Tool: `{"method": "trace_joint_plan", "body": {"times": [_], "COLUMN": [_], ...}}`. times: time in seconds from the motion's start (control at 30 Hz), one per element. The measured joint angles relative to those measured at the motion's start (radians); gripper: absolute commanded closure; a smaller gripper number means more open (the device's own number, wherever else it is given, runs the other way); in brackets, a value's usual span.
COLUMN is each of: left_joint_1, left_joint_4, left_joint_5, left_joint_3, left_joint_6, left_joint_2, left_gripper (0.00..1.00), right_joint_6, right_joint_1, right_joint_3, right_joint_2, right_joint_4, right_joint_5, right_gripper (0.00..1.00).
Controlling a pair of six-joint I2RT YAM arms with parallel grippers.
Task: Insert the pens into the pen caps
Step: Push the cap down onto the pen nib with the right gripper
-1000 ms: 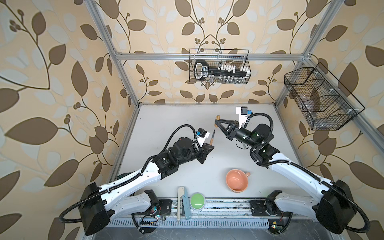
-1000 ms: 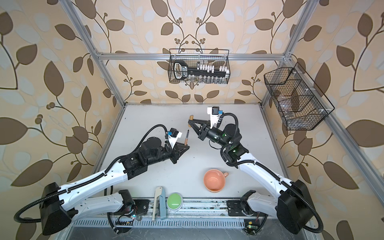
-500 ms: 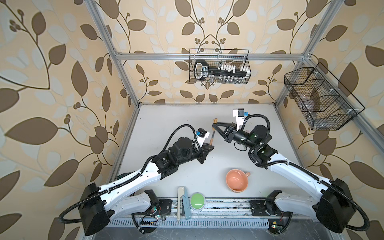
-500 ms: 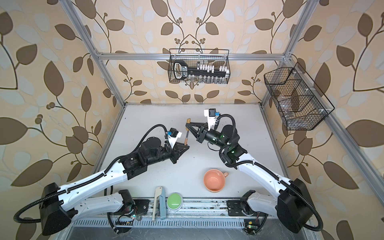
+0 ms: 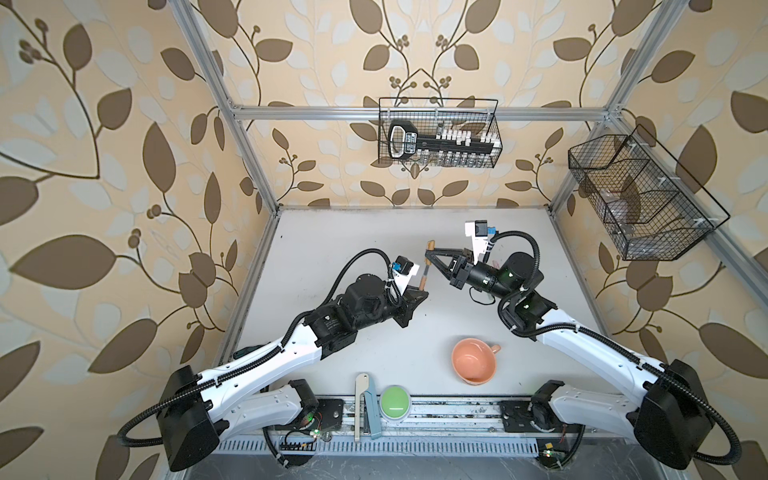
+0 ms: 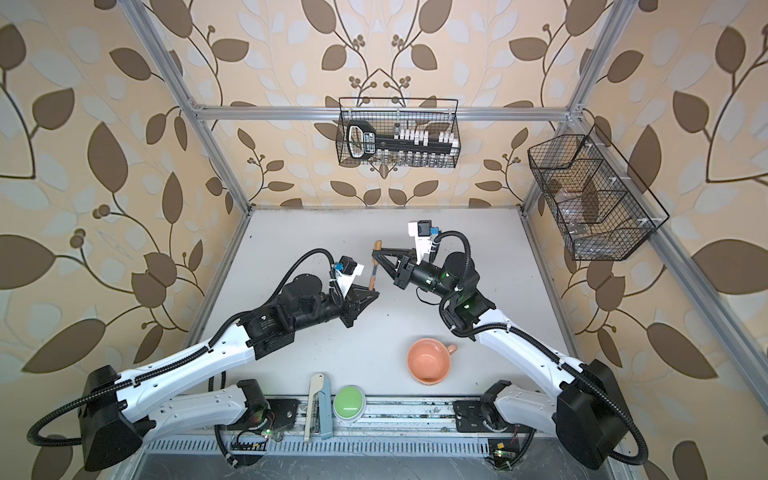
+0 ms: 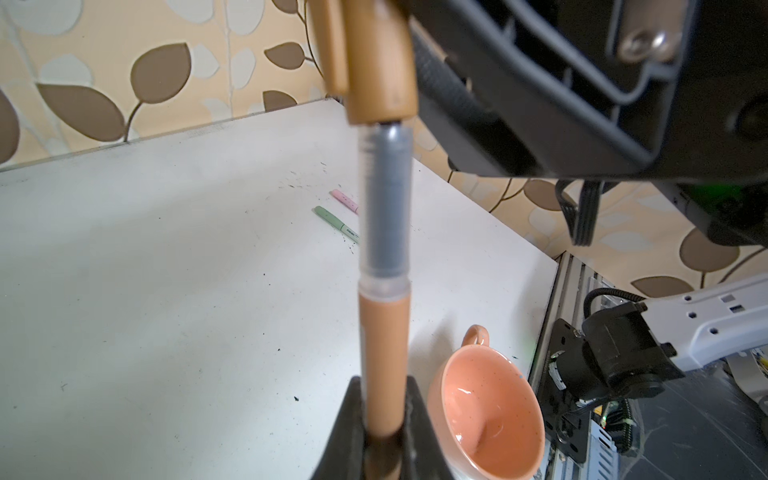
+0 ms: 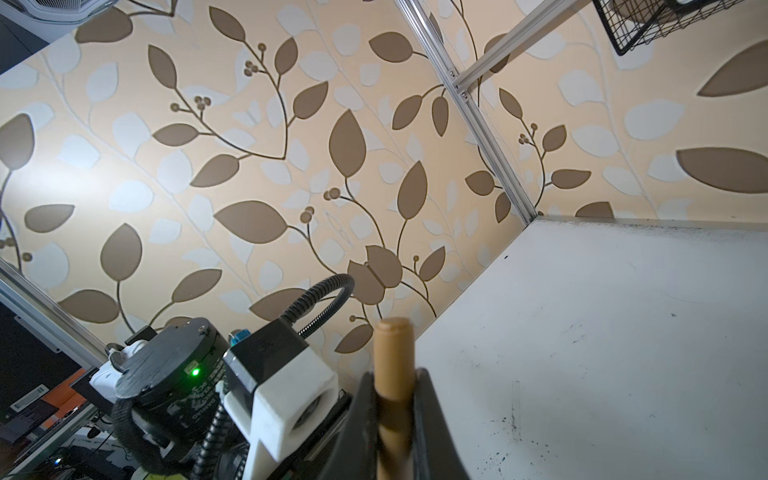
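tan pen (image 7: 384,353) stands upright, clamped in left fingers (image 7: 347,436) above the desk (image 7: 166,270); right fingers (image 8: 359,424) grip tan cap (image 7: 380,62). step: mating, cap mouth meets pen's grey nib end, tip looks just inside. next: keep both on one axis & push together till cap seats; tilt prob jams it. vs a sec ago: cap hung apart from pen, now it's on the tip. pink pen (image 7: 345,200) & green pen (image 7: 336,224) lie on desk.

Both top views look down on the whole counter (image 5: 353,228); the close wrist views face each other across it.
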Motion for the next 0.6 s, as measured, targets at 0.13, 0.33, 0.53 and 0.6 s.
{"method": "trace_joint_plan", "body": {"times": [0.13,0.33,0.53,0.6], "left_joint_1": [0.0,0.0,0.0,-0.002], "left_joint_4": [0.001,0.004,0.001,0.001], "left_joint_5": [0.001,-0.003,-0.019,-0.023], "left_joint_3": [0.0,0.0,0.0,0.0], "left_joint_6": [0.0,0.003,0.003,0.004], "left_joint_2": [0.0,0.0,0.0,0.0], "left_gripper": [1.0,1.0,1.0,1.0], "right_joint_6": [0.001,0.024,0.038,0.037], "right_joint_1": [0.0,0.007,0.011,0.012], "right_joint_3": [-0.001,-0.019,-0.045,-0.047], "right_joint_2": [0.0,0.002,0.002,-0.002], "right_joint_4": [0.001,0.028,0.057,0.057], "right_joint_5": [0.0,-0.011,-0.01,-0.007], "right_gripper": [1.0,1.0,1.0,1.0]}}
